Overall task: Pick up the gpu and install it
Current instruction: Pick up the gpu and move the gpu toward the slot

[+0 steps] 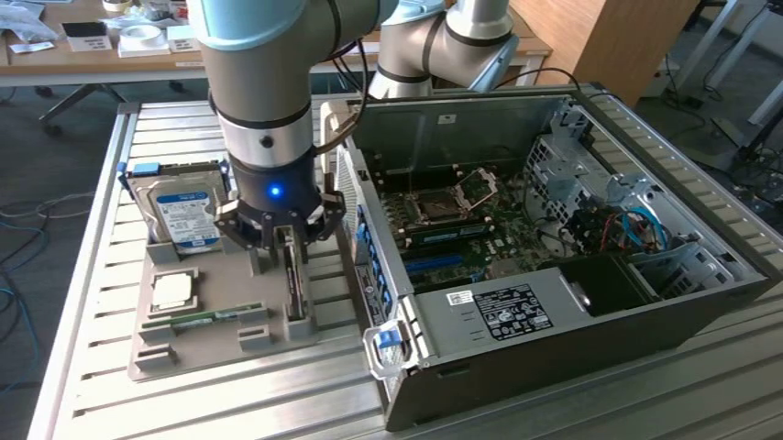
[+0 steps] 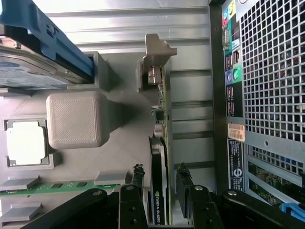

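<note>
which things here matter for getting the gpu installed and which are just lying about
For the job: thin dark rectangular gpu card standing on edge, open hand straddling it, open black metal computer case.
Lying about: silver hard drive with blue-white label, square silver processor chip, slim green memory stick.

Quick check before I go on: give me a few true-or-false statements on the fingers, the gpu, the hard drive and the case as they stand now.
1. The fingers are open, one on each side of the gpu. True.
2. The gpu is seated in the computer case. False: it stands on edge in the gray tray, outside the case.
3. The hard drive lies inside the case. False: it stands in the tray, apart from the gpu.
4. The case's side is open, with the motherboard exposed. True.
</note>
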You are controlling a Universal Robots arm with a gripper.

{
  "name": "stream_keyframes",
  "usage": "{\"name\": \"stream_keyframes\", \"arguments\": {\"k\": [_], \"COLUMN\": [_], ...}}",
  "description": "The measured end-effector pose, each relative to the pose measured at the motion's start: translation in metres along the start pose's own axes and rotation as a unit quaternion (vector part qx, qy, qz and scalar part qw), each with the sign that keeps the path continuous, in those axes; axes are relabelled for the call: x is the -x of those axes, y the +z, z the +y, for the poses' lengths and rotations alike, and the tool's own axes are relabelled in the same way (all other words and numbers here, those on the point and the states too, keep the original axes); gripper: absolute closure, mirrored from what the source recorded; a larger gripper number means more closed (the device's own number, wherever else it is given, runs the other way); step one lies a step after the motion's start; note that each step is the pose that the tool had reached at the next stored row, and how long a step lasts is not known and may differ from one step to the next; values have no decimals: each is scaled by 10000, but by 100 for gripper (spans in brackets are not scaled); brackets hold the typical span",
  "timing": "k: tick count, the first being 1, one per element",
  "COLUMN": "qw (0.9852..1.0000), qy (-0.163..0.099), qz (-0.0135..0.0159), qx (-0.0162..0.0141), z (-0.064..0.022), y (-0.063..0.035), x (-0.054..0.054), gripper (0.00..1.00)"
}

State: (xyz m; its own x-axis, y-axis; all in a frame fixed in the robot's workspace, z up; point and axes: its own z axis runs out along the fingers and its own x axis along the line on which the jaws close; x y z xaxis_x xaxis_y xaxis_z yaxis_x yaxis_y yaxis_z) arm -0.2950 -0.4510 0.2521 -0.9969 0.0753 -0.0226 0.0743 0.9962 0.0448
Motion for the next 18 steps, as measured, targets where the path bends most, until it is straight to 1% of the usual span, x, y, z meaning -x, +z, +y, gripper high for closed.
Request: {"name": "stream_keyframes", "arguments": {"k": [8,13,18], "qw": [10000,10000,10000], "qy": [0,0,0], "qz": [0,0,0], "qx": [0,0,0], "z": [-5,-7,-6], "y": [109,142,145], "x": [-2,-3,-3], "gripper": [58,58,58]}}
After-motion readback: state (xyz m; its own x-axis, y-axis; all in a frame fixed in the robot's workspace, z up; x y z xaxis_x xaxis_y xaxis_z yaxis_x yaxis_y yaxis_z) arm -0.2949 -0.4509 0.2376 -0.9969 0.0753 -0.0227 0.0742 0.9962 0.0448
